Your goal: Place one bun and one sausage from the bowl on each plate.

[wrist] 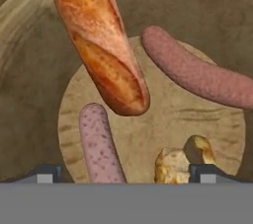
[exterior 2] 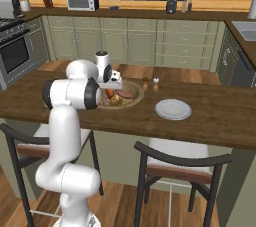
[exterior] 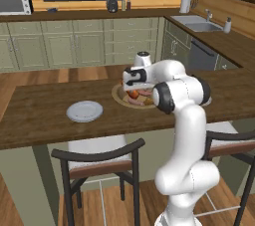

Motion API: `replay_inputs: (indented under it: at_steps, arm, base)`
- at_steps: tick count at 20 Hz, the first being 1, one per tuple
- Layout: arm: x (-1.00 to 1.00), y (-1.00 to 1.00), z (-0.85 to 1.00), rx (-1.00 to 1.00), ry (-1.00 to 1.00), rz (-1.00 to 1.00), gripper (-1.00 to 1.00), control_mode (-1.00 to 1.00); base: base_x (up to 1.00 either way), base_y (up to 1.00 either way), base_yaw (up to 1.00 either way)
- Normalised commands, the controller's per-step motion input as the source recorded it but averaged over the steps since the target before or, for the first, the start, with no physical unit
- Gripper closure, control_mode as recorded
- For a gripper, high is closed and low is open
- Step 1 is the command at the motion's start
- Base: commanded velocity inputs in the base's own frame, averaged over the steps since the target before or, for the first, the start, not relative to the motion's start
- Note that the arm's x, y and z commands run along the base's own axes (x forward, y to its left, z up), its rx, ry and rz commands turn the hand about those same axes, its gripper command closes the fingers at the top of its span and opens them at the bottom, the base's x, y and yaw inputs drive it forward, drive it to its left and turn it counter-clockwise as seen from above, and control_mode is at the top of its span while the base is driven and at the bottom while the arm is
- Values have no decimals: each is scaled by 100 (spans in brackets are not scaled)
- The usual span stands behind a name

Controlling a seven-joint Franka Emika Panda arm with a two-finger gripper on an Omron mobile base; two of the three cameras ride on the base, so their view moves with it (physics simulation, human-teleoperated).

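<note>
Hovering low over the wooden bowl (wrist: 29,70) on the tabletop (exterior: 45,130), the gripper (wrist: 126,171) stands spread wide and empty. Descending here could pinch the nearer sausage (wrist: 101,144) and the tan bun (wrist: 173,166) together, or nudge the orange-brown roll (wrist: 99,40); both plates (exterior: 84,111) (exterior 2: 173,109) are bare.

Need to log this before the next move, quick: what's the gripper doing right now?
Gripper: open, holding nothing, hovering over the wide tan wooden bowl with its tips either side of a pinkish-red sausage and the yellowish-tan bun lump.
</note>
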Motion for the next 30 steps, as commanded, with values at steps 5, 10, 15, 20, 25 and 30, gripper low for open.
replay_inputs:
  at_steps: [5, 10, 15, 20, 25, 30]
  arm:
    - [38, 0, -40, -1, -1, 1, -100, -100]
    - [54, 0, -15, 0, -1, 0, -100, -100]
    - [41, 0, -24, 0, -2, 0, -100, -100]
    - [0, 1, -18, 0, 0, 0, 100, -100]
    - [2, 3, -7, 0, -3, 0, 100, -100]
    - [-35, 2, 17, 0, -2, 0, 100, -100]
  base:
    - [0, 0, 0]
    - [0, 0, 0]
    - [0, 0, 0]
    - [0, 0, 0]
    - [0, 0, 0]
    - [0, 0, 0]
